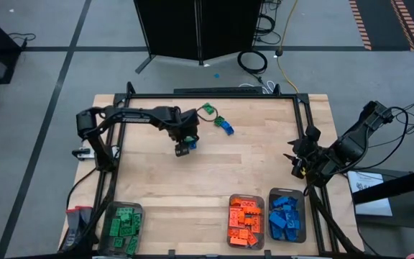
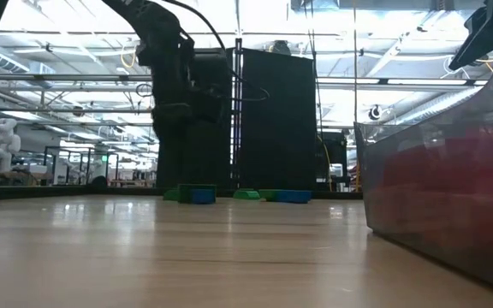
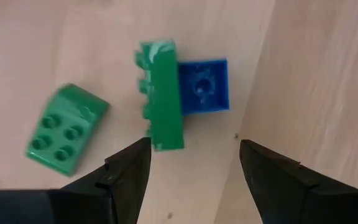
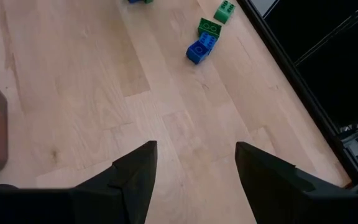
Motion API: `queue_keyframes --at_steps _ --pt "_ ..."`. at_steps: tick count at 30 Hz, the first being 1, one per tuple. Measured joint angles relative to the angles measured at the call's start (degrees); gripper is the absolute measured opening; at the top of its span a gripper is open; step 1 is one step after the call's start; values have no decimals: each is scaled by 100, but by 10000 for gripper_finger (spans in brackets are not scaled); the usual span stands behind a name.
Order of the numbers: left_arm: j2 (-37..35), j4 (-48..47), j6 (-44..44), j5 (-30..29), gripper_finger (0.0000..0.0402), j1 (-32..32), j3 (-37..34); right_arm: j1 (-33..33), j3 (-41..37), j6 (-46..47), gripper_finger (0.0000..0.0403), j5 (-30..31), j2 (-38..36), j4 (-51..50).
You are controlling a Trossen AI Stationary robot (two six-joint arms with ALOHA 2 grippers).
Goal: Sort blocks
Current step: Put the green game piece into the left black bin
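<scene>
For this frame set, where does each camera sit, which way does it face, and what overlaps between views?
High view: overhead, straight down on the wooden table; both arms show, left end effector and right end effector.
Low view: table height, level toward the room; a dark arm hangs down.
Left wrist view: looks past the open left end effector at a joined green and blue studded plastic brick pair.
Right wrist view: past the open right end effector across bare wood.
Shared: both wrist views see loose bricks.

Across the wooden counter (image 2: 187, 248), green and blue blocks (image 2: 197, 194) lie along its far edge. A dark arm (image 2: 174, 85) descends above them. A clear tray (image 2: 443, 197) with reddish contents stands close at the right edge.
</scene>
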Motion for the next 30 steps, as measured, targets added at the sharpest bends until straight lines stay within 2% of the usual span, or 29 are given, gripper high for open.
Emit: queue_keyframes --at_steps 9,17,23,30 --pt "39 291 -1 -762 248 -169 -193 1 0 -12 212 28 0 -40" --pt "39 765 4 -690 248 -154 -193 1 0 0 212 26 -1 -52" --pt "79 776 4 -612 248 -154 -195 0 0 13 212 -11 0 -42" --pt "81 744 -2 -606 248 -154 -575 2 0 7 212 -13 -1 -40"
